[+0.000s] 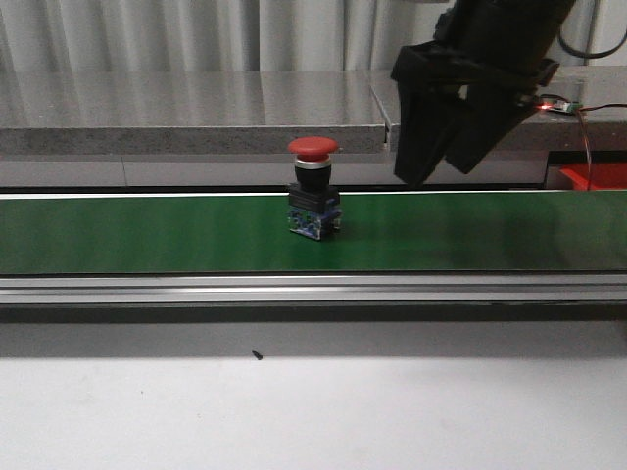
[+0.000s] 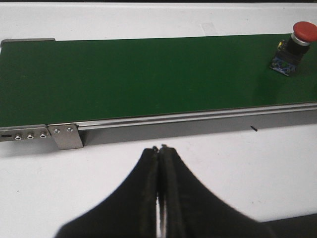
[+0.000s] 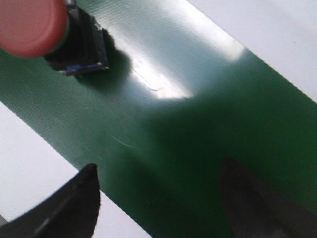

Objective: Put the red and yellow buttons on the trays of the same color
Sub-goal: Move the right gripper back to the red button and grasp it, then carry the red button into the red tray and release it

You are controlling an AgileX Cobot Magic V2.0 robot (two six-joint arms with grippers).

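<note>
Front view: red button [image 1: 313, 186] standing upright on the green conveyor belt [image 1: 147, 233], near the middle of the frame, red mushroom cap on top, black body and blue base below. Right claw [image 1: 431, 162] hanging above the belt at about 2 o'clock from the button, apart from it, fingers spread wide and holding nothing. Small red shape [image 1: 593, 176] showing at the 3 o'clock edge, behind the belt; too little visible to name. Tiny dark speck [image 1: 257, 355] lying on the white bench [image 1: 313, 411] at 6 o'clock from the button.

Right wrist view: claw fingers [image 3: 74, 208] gaping wide over the belt, button [image 3: 49, 34] lying well clear of them, not between the tips.

Left wrist view: left claw [image 2: 159, 151] pressed fully closed, tips meeting, gripping nothing, hovering over the white bench just in front of the belt's metal rail [image 2: 198, 119]. Button [image 2: 292, 47] sitting far off on the belt, well apart from this claw.

No readable writing, brand or label appearing on the button, belt or claws.
</note>
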